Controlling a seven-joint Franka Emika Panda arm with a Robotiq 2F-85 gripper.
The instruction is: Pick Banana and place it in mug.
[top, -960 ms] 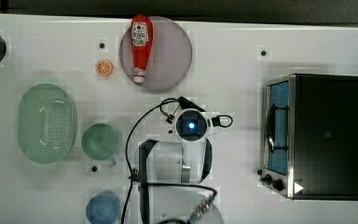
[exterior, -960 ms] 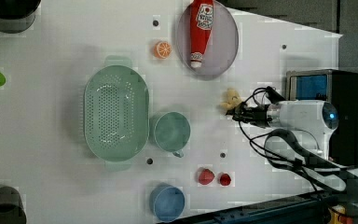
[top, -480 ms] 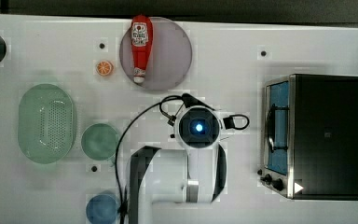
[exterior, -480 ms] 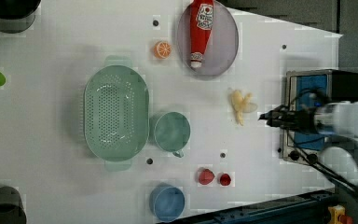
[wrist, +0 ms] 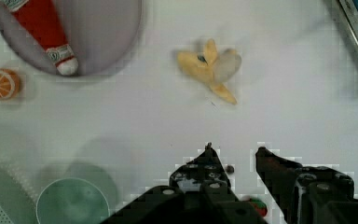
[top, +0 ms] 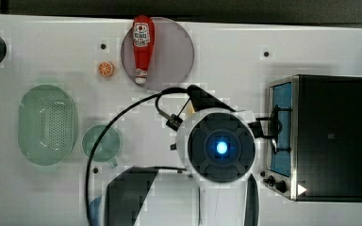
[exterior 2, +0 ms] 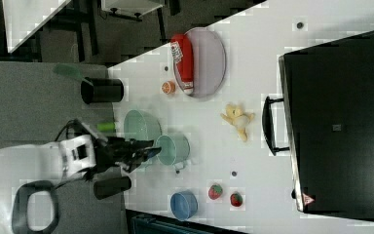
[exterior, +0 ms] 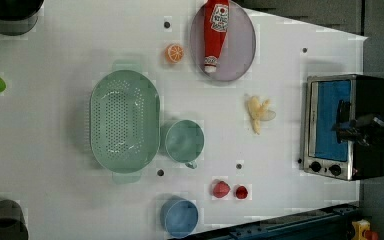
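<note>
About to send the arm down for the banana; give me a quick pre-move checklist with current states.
1. Gripper jaws open, nothing between them: ok.
2. Banana lying free on the table, nothing touching it: ok.
3. Gripper lined up over the banana: not ok; in the wrist view it is off to one side.
4. Mug upright and empty: ok.
5. Mug mouth unobstructed, though the colander sits close beside it: ok.

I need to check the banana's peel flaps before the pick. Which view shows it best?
The wrist view: the banana appears largest, flaps spread. The left view and right view show it smaller on the table.
</note>
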